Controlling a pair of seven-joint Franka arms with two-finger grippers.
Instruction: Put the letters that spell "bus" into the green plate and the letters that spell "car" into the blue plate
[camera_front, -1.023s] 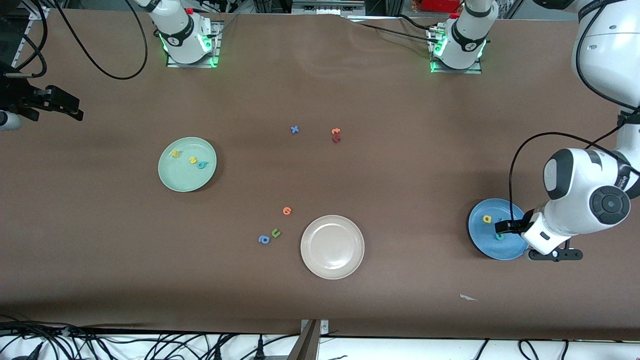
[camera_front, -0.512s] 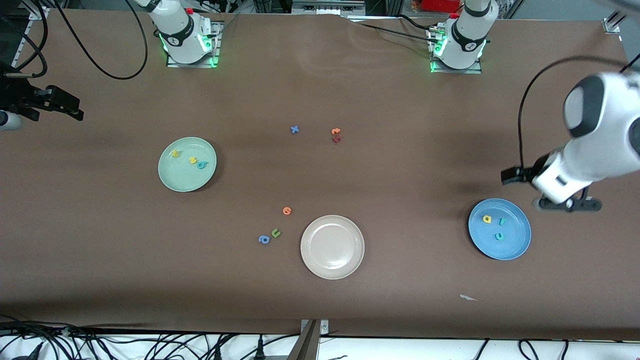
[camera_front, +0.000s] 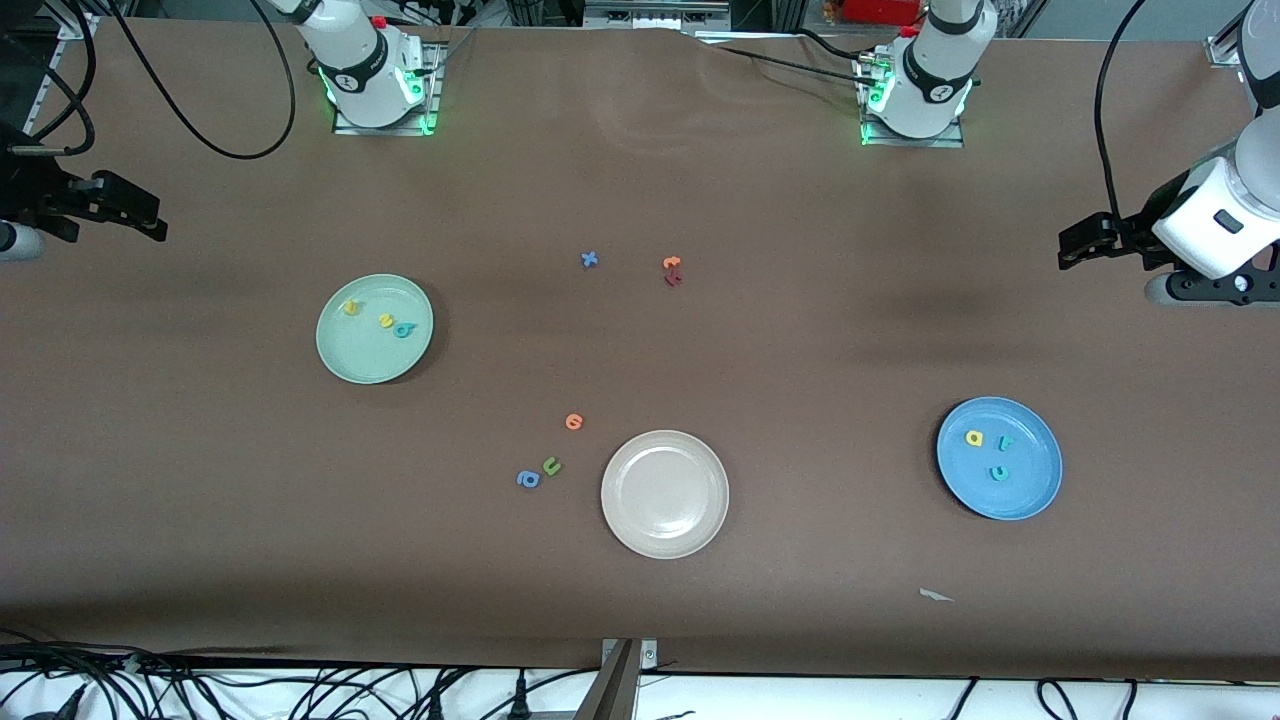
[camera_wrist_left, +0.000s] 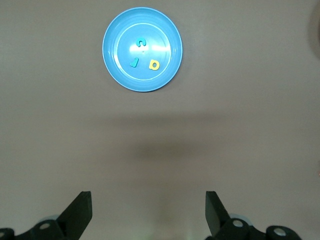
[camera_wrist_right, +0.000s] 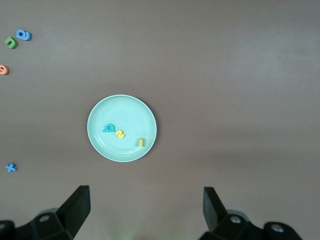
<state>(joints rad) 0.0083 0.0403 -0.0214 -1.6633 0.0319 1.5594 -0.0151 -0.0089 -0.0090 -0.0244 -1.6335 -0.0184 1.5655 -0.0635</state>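
We see the left gripper (camera_wrist_left: 146, 212) up over bare table at the left arm's end, jaws spread wide, holding nothing — the right gripper (camera_wrist_right: 145, 210) is just as wide and empty, off to the side of the green plate (camera_front: 340, 350). That plate carries the teal b (camera_front: 403, 330), yellow u (camera_front: 385, 320) and yellow s (camera_front: 351, 307). The blue plate (camera_front: 1035, 480) holds the yellow a (camera_front: 974, 438), teal r (camera_front: 1005, 442) and teal c (camera_front: 998, 473).
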